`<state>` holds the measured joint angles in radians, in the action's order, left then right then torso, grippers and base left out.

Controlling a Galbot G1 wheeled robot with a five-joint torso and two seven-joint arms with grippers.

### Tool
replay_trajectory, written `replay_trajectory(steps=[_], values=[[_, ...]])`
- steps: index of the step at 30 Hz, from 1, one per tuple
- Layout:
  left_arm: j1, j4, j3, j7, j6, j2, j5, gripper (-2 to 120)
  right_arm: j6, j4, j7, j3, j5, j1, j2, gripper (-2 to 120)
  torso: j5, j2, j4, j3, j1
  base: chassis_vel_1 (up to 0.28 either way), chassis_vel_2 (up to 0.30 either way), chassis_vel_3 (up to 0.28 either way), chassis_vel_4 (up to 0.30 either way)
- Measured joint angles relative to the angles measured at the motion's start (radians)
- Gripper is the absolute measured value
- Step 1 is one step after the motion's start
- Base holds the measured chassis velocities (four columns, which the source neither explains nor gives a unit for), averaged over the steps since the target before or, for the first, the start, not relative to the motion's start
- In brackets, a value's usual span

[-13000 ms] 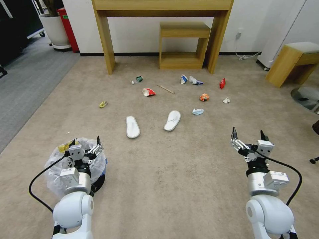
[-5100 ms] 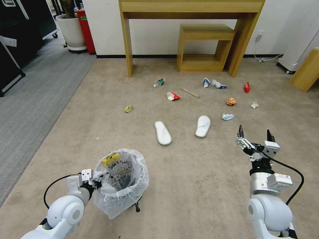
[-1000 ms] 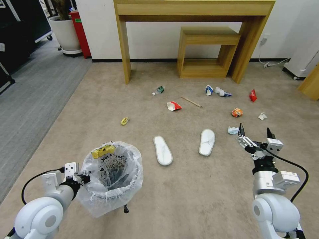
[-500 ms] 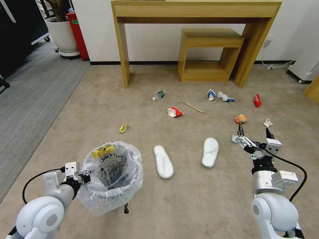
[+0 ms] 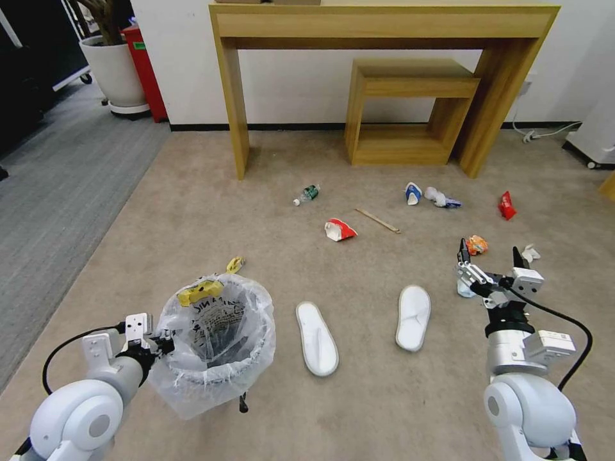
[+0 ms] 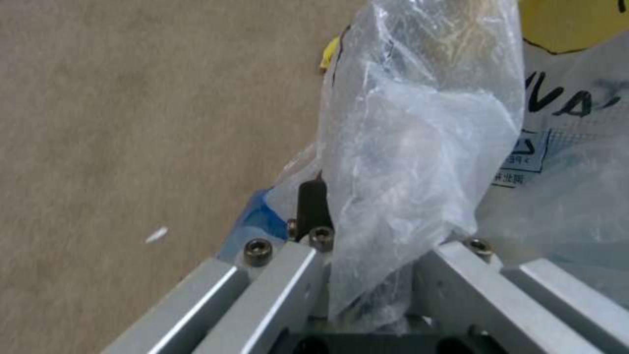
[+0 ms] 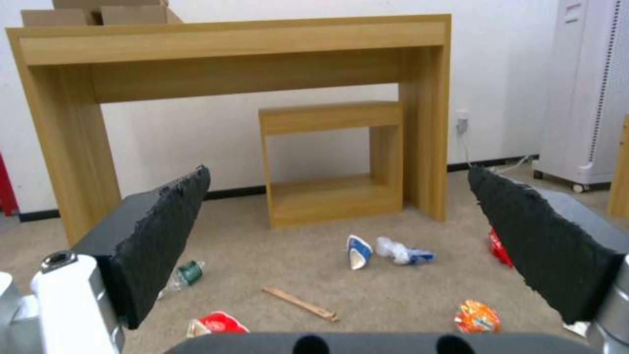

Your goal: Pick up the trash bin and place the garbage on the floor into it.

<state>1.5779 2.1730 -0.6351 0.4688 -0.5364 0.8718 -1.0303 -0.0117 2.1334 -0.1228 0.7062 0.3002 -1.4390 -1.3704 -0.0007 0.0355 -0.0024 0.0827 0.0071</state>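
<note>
Your floor point(image 5: 192, 211) is beige carpet, and a tall wooden console point(image 5: 384, 25) stands at the far wall with a smaller wooden shelf unit point(image 5: 410, 109) under it. The trash bin point(image 5: 214, 346) sits near left, lined with a crinkled clear bag; inside you can see a printed white bag and a yellow wrapper point(image 5: 200, 292) draped at the far rim, though the bottom is too dark to read. Your left claw point(image 5: 150, 339) is at the bin's left side, pinching the bag and rim: the wrist view shows plastic bunched between its fingers point(image 6: 313, 201). Whether it grips the frame itself or just the liner, you probably can't tell from here.

Your right claw point(image 5: 490, 262) hovers near right above the carpet, spread wide and holding nothing, its dark pads point(image 7: 164, 231) well apart.

Two white slippers point(image 5: 317, 330) lie between the arms. Beyond them the garbage is scattered: a red-white wrapper point(image 5: 339, 229), a green-labelled bottle point(image 5: 307, 193), a wooden stick point(image 5: 378, 220), a blue-white paper cup point(image 5: 412, 192), a crumpled tissue point(image 5: 439, 197), a red wrapper point(image 5: 507, 205), an orange wrapper point(image 5: 476, 244) just beyond the right claw, and a small yellow scrap point(image 5: 234, 263) just beyond the bin.
</note>
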Motion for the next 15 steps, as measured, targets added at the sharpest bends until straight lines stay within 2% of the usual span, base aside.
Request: replay_trajectory(steps=[9, 15], values=[[0.003, 0.001, 0.0, -0.002, 0.009, 0.001, 0.01, 1, -0.017, 0.009, -0.002, -0.002, -0.01, -0.005, -0.001, 100, 0.0001, 0.0, -0.0001, 0.0, 0.0, -0.124, 0.128, 0.112, -0.121], [0.015, 0.008, -0.005, -0.002, 0.011, 0.002, 0.013, 1, -0.017, 0.011, -0.014, -0.006, -0.007, -0.006, 0.002, 100, 0.0, 0.0, 0.0, 0.0, 0.0, -0.029, 0.009, 0.014, -0.016]])
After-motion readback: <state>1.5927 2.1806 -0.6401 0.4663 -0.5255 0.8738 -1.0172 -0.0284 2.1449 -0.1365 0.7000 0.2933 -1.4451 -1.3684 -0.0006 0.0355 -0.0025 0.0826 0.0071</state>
